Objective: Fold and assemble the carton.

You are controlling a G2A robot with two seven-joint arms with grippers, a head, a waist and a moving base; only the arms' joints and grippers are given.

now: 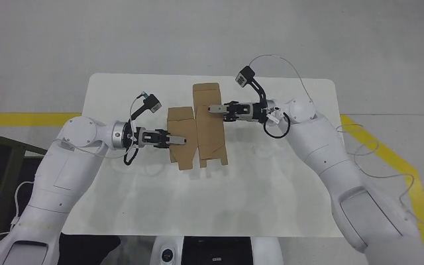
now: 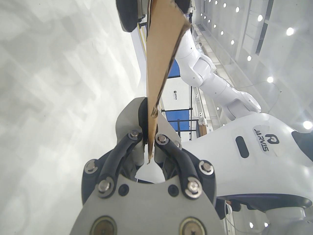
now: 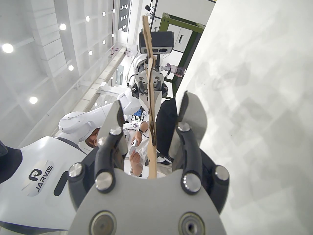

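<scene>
the carton (image 1: 207, 132) is a flat brown cardboard blank over the middle of the white surface (image 1: 278, 192), between the two arms. in the top view it reads as two joined panels, a shorter one toward the left arm and a taller one toward the right arm, with small flaps at the near and far ends. it is not yet folded and is held level above the surface. a shadow sits beside its near end.

the left pincer (image 1: 176, 140) is at the outer edge of the shorter panel. in the left wrist view the left pincer (image 2: 149, 116) is closed tight on that edge. the carton (image 2: 161, 50) is seen edge-on there as a thin sheet running away from it, with the surface (image 2: 61, 86) to one side.

the right pincer (image 1: 213, 109) is at the outer edge of the taller panel, toward its far end. in the right wrist view the right pincer (image 3: 152, 110) stands open, with its jaws spread on either side of the carton (image 3: 152, 145). the sheet's edge passes between them and touches neither. farther along the sheet the left pincer (image 3: 148, 91) is clamped on the opposite edge. the left wrist view likewise shows the right pincer (image 2: 155, 1) at the far end, jaws apart with the sheet between them.
</scene>
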